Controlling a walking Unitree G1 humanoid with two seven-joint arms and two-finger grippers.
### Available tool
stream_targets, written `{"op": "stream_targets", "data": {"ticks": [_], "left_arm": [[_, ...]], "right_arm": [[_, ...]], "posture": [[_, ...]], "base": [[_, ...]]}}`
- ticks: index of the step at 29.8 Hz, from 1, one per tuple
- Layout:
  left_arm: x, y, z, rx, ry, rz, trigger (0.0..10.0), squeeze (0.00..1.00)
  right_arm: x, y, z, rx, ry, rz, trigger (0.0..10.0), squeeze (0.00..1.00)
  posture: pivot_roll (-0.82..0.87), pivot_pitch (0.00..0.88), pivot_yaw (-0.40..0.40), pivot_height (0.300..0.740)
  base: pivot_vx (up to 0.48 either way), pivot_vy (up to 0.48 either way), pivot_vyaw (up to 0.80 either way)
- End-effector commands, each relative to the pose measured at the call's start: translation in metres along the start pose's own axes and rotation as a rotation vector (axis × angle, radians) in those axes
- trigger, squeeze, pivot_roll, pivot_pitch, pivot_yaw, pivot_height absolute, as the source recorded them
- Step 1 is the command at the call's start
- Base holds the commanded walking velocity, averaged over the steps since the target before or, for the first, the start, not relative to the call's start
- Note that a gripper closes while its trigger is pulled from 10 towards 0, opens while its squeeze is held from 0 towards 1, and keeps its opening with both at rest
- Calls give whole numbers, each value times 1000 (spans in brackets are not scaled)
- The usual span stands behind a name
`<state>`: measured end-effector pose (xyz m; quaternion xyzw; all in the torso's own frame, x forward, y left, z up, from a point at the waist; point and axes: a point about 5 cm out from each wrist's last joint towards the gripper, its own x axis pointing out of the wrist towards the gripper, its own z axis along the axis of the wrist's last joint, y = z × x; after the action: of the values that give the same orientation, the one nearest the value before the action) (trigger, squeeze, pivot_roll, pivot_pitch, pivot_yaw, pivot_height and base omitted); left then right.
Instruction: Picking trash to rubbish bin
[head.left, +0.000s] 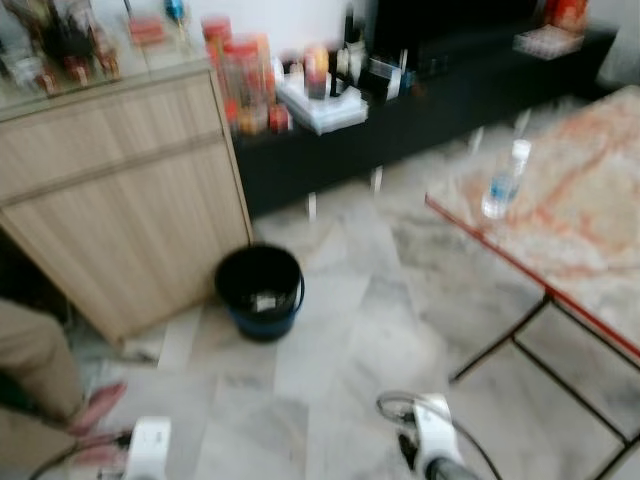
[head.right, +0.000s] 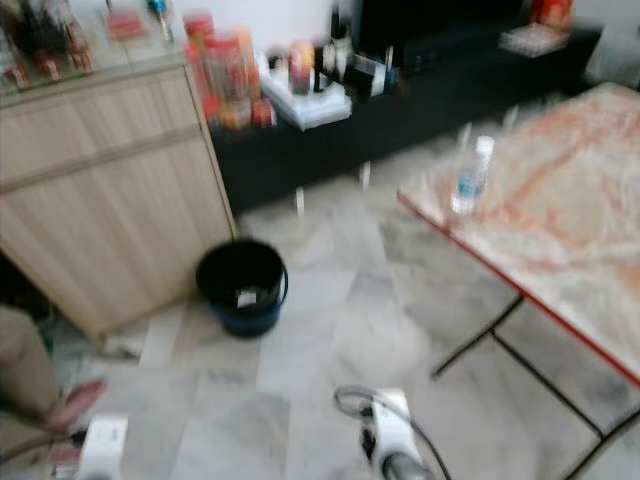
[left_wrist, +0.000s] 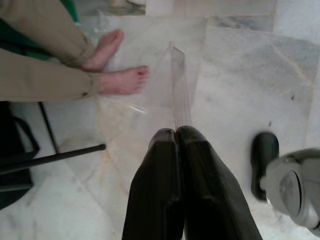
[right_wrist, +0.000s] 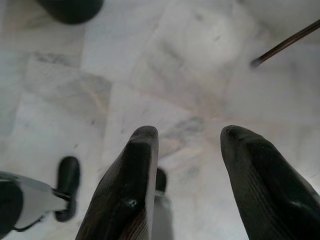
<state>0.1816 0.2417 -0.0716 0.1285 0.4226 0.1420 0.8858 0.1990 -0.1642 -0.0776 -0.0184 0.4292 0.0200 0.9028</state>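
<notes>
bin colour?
Black bin with a blue base, on the floor by the wooden cabinet. Best seen in the left eye view.

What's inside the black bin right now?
The bin sits on the floor beside the wooden cabinet. One small pale scrap shows inside it; the blur hides what it is. The near wall covers part of the bottom.

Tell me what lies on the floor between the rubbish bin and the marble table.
Nothing: in the left eye view, bare marble floor tiles run from the rubbish bin to the marble table, whose thin dark legs begin at its near edge.
</notes>
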Motion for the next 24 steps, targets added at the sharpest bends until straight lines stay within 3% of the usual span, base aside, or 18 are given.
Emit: {"op": "stream_targets", "data": {"ticks": [1, 5, 11, 24], "left_arm": [[0, 6, -5, 29, 8, 11, 10000, 0], [-1, 6, -7, 28, 11, 11, 10000, 0], [-1, 7, -9, 27, 16, 14, 10000, 0], [-2, 4, -9, 26, 15, 6, 10000, 0]], "right_arm": [[1, 10, 2, -7, -4, 28, 10000, 0], [1, 11, 2, -28, -5, 35, 10000, 0], [1, 14, 3, -40, -6, 45, 10000, 0], [2, 15, 5, -20, -6, 64, 10000, 0]], "posture": [[127, 81, -26, 740], [128, 74, -27, 740], [138, 61, -35, 740], [145, 49, -42, 740]], "base": [[300, 0, 0], [301, 0, 125], [306, 0, 752], [276, 0, 0]]}}
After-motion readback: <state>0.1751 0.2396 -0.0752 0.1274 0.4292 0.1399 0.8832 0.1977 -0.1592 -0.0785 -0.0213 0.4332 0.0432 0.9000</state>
